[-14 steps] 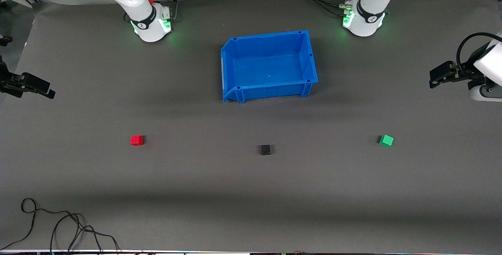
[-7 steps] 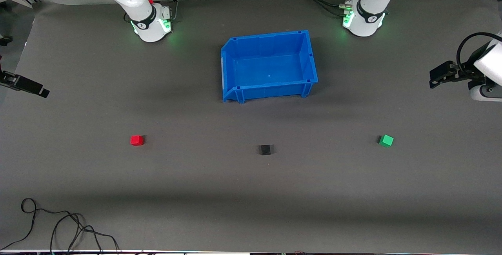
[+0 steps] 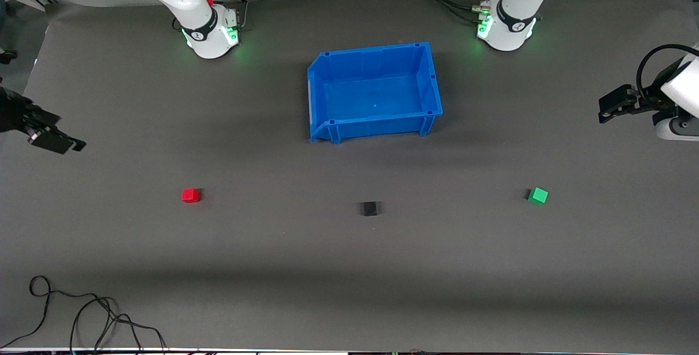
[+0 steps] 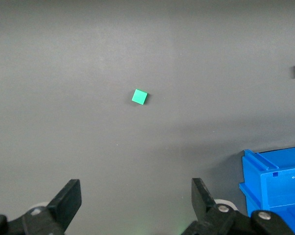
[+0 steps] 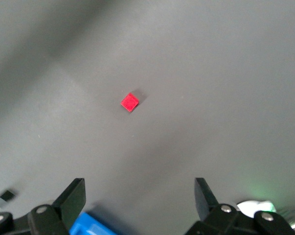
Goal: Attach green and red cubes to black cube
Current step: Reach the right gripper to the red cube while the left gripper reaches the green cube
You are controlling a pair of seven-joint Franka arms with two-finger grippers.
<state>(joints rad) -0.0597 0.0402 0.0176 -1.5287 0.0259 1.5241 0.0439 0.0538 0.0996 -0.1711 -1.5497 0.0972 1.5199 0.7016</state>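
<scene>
**Meanwhile, three cubes lay apart in a row while both grippers hung high at the table's ends**

Meanwhile, the black cube [image 3: 369,208] sat on the grey mat [image 3: 349,267] at about six o'clock from the blue bin [image 3: 374,92], nearer to the front camera than the bin and well apart from it. With the black cube as the dial's centre in the front view, the red cube [image 3: 190,195] lay at roughly nine o'clock, toward the right arm's end of the table, and the green cube [image 3: 538,195] lay at roughly three o'clock, toward the left arm's end. All three cubes rested flat on the mat, none touching another, with wide bare mat between each pair.

The right gripper [image 3: 54,142] hung in the air over the mat's edge at the right arm's end of the table, at about ten o'clock from the red cube. In the right wrist view its two fingers [image 5: 71,197] were spread wide with nothing between them, and the red cube [image 5: 130,102] showed on the mat well below them.

The left gripper [image 3: 614,102] hung over the mat at the left arm's end, at about one o'clock from the green cube. Its fingers [image 4: 69,197] were likewise spread wide and empty in the left wrist view, where the green cube [image 4: 140,96] lay on the mat and a corner of the blue bin [image 4: 277,178] showed at the frame's edge

A loose black cable [image 3: 82,317] lay coiled on the mat at about seven o'clock from the red cube, close to the front camera
</scene>
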